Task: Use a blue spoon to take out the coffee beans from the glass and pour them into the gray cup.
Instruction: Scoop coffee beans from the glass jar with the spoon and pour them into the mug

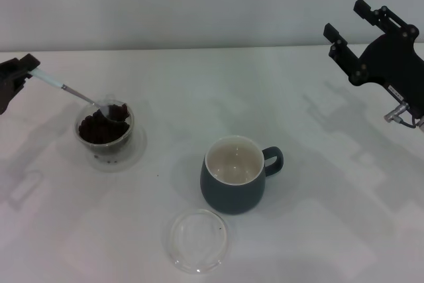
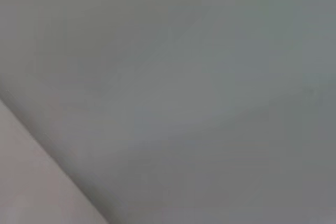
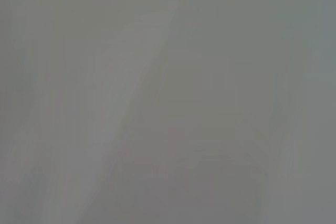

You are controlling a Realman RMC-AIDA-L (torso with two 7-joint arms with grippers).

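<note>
Head view only: left jaws (image 1: 26, 69) pinching blue spoon (image 1: 73, 94), bowl in glass (image 1: 106, 134).

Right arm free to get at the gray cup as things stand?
Probably yes. The right end effector hangs raised at the table's far right, fingers open and empty, and nothing stands between it and the gray cup, whose handle points toward that side.

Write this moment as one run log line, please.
left gripper: holds blue spoon | bowl in glass among coffee beans | gray cup: empty | right gripper: open, raised, idle
</note>
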